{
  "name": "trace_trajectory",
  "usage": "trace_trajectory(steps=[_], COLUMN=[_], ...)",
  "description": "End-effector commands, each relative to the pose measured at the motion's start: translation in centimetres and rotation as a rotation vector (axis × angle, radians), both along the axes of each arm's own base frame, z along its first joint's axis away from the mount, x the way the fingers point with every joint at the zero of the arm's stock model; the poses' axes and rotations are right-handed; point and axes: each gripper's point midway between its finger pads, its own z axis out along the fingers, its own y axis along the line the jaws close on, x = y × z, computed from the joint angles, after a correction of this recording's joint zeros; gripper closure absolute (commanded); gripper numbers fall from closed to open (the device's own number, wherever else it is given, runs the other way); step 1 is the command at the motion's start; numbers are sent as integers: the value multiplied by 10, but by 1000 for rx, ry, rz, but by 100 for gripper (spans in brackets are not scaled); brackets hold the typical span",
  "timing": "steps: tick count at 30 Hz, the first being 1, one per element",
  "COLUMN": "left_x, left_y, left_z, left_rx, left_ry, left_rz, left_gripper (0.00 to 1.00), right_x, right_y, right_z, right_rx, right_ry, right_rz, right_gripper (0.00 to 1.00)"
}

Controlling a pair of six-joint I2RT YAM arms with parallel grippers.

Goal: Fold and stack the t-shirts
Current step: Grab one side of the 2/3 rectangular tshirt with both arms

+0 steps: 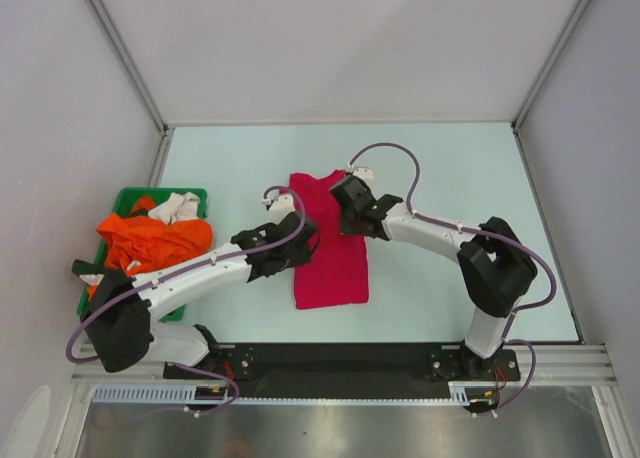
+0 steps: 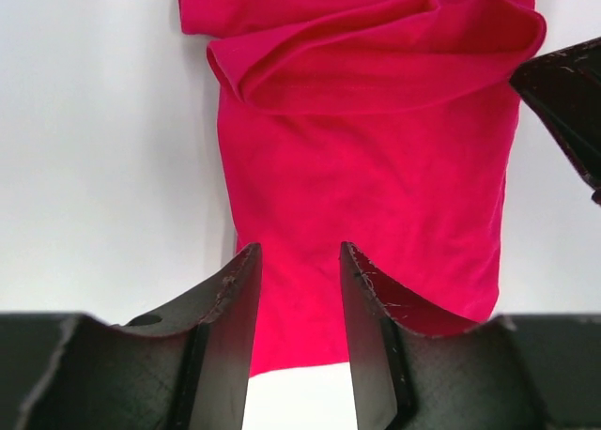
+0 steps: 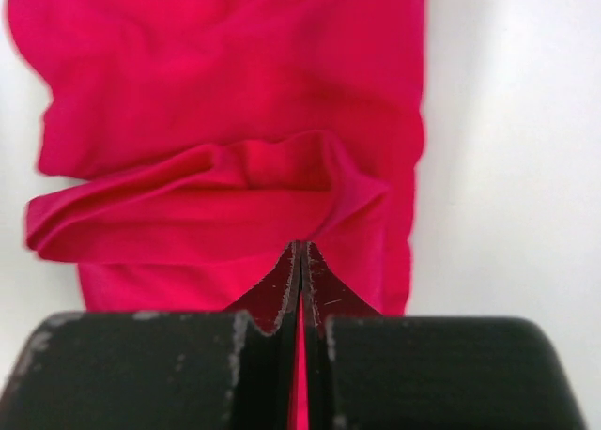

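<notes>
A magenta t-shirt (image 1: 335, 263) lies in a long narrow strip in the middle of the table, its middle raised in a loose fold. My right gripper (image 1: 343, 192) is about halfway along the shirt's right side, shut on the fold's edge; in the right wrist view its jaws (image 3: 301, 252) are pressed together with the shirt (image 3: 235, 92) bunched in front. My left gripper (image 1: 302, 240) is open over the shirt's left side, holding nothing. In the left wrist view it (image 2: 299, 261) hovers above the flat cloth (image 2: 376, 167), and the right gripper's finger (image 2: 568, 101) shows at the right edge.
A green bin (image 1: 192, 193) stands at the table's left edge, holding an orange t-shirt (image 1: 150, 240) and a white garment (image 1: 178, 208). Grey walls and metal frame posts enclose the table on three sides.
</notes>
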Motion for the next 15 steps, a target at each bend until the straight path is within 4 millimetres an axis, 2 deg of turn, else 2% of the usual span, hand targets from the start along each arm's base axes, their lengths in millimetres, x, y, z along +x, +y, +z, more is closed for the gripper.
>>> trace_trajectory(steps=[1, 4, 7, 11, 15], left_x=[1, -1, -3, -5, -7], left_y=[-3, -1, 1, 2, 4], left_z=[12, 11, 9, 8, 6], left_rx=[-58, -57, -56, -59, -62], left_ry=[-32, -33, -32, -27, -22], left_rz=[-3, -4, -4, -6, -5], left_gripper=[56, 56, 56, 56, 56], right_x=[-3, -12, -16, -9, 10], right_y=[22, 28, 30, 32, 37], right_z=[25, 22, 9, -1, 1], right_rx=[45, 44, 35, 34, 41], right_ry=[-39, -32, -13, 0, -9], right_rz=[23, 35, 41, 36, 26], right_gripper=[100, 100, 100, 100, 100])
